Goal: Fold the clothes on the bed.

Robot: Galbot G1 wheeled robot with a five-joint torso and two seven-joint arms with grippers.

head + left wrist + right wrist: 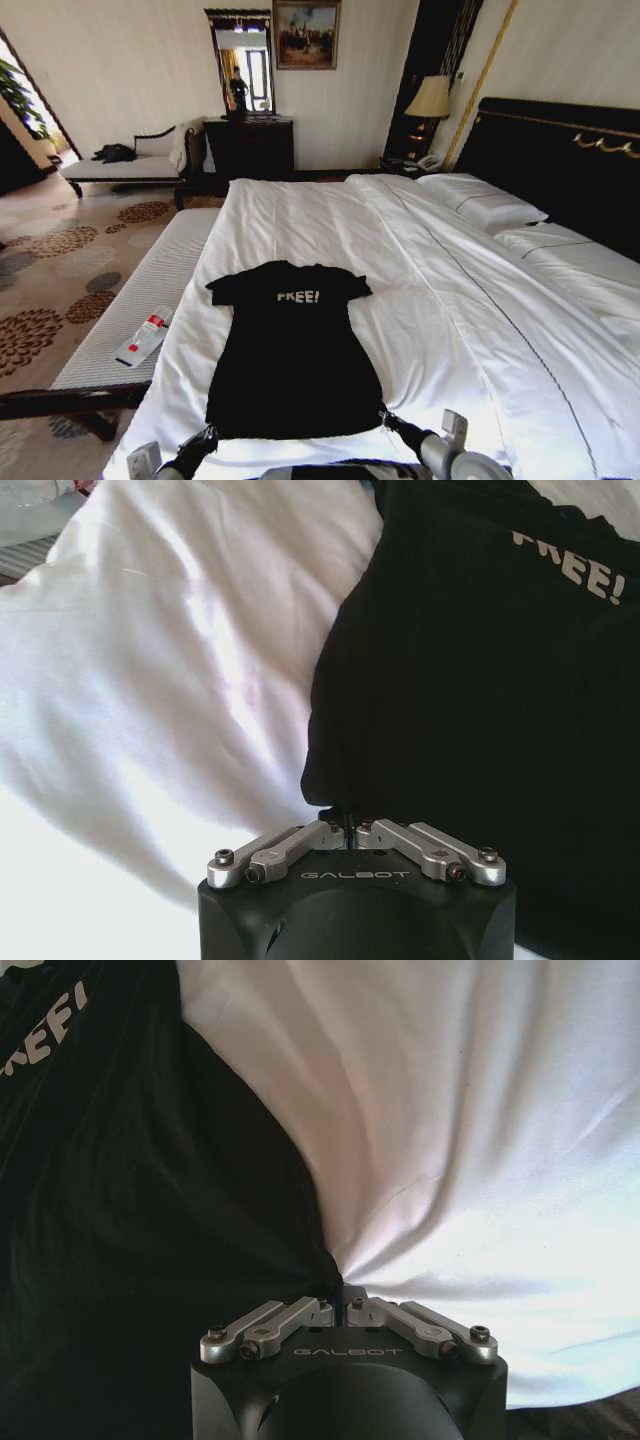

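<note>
The clothes, one black T-shirt (295,360) with white "FREE!" lettering, lie flat and spread out on the white bed (450,300), collar away from me. My left gripper (207,433) sits at the shirt's near left hem corner. In the left wrist view it (346,818) is shut, with the T-shirt (480,700) corner drawn into its tips. At the near right hem corner is my right gripper (388,418). The right wrist view shows it (341,1290) shut where the black T-shirt (150,1210) gathers to a point against the sheet.
A long white-cushioned bench (130,310) runs along the bed's left side, with a white and red packet (145,338) on it. Pillows (490,205) and the dark headboard (560,160) are at the far right. A chaise (130,165) and a dresser (250,145) stand by the far wall.
</note>
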